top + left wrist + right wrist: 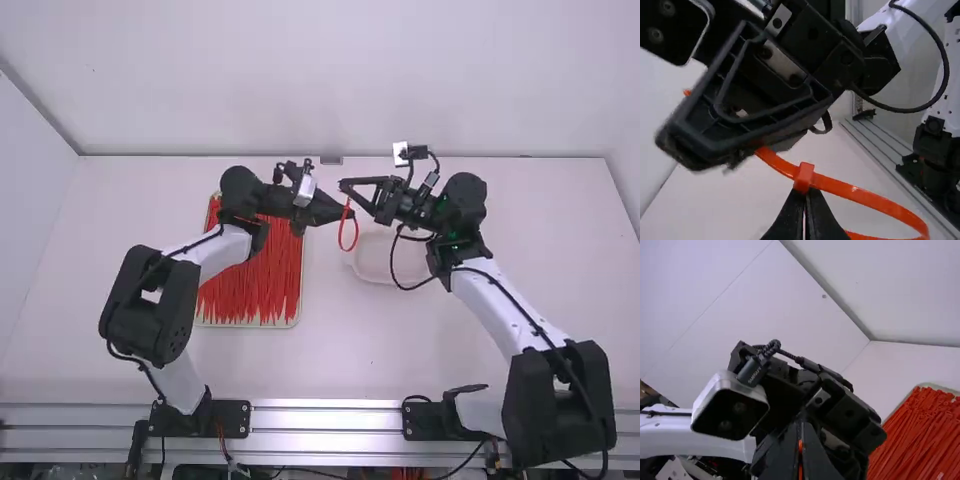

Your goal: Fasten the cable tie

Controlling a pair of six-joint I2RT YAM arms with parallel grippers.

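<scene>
An orange cable tie (pixel 347 237) hangs as a loop in the air between both grippers, above the middle of the table. My left gripper (pixel 331 213) comes in from the left. In its wrist view the gripper (pixel 804 210) is shut on the tie's square head (pixel 803 175), and the strap (pixel 875 198) curves away from it. My right gripper (pixel 344 186) meets it from the right, just above. It (pixel 800 456) is shut on a thin orange stretch of the tie (pixel 800 447). The two grippers are almost touching.
A flat tray (pixel 290 322) heaped with red cable ties (pixel 250 275) lies under the left arm; the ties (pixel 927 432) also appear in the right wrist view. A shallow clear dish (pixel 372 262) sits below the hanging loop. An aluminium rail (pixel 320 415) runs along the table's front edge.
</scene>
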